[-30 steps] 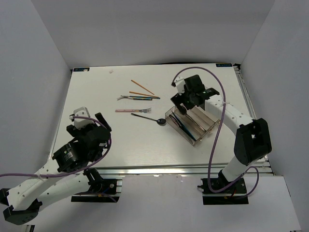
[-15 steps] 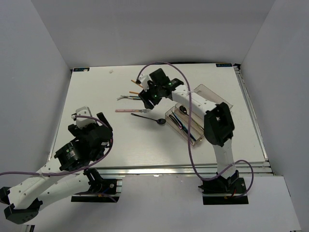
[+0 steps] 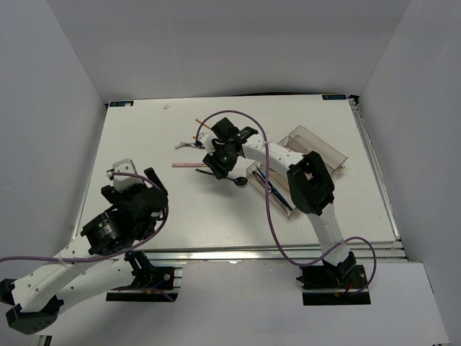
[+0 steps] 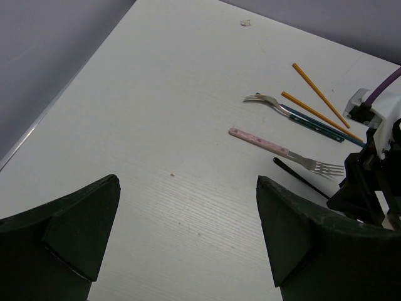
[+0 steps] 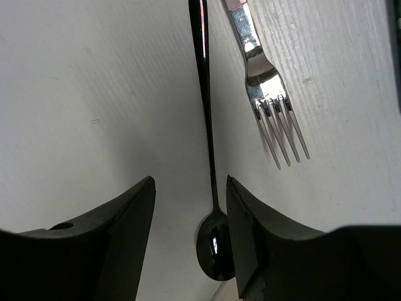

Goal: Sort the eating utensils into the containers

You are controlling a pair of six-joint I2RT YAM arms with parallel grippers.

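Note:
A black spoon point(image 5: 210, 157) lies on the white table, bowl toward the tray. My right gripper point(image 5: 191, 216) is low over it with its jaws apart, one on each side of the handle where it meets the bowl, nothing clamped. A pink-handled fork point(image 5: 263, 81) lies just beside the spoon. From above, the right gripper point(image 3: 218, 167) hides only the middle of the spoon's handle. The pink-handled fork point(image 3: 189, 164), a silver fork point(image 4: 294, 111) and orange chopsticks point(image 4: 316, 94) lie left of and behind it. The clear tray point(image 3: 320, 144) holds several utensils. My left gripper point(image 4: 188, 232) hangs open over bare table.
The tray sits askew right of centre, partly beneath the right arm's forearm point(image 3: 277, 155). A purple cable point(image 3: 268, 209) loops over the table in front of the tray. White walls enclose the table on three sides. A small speck point(image 4: 245, 23) lies at the far left.
The right arm has swung from above the tray leftward and down onto the black spoon, and its jaws have narrowed. The left arm has not moved.

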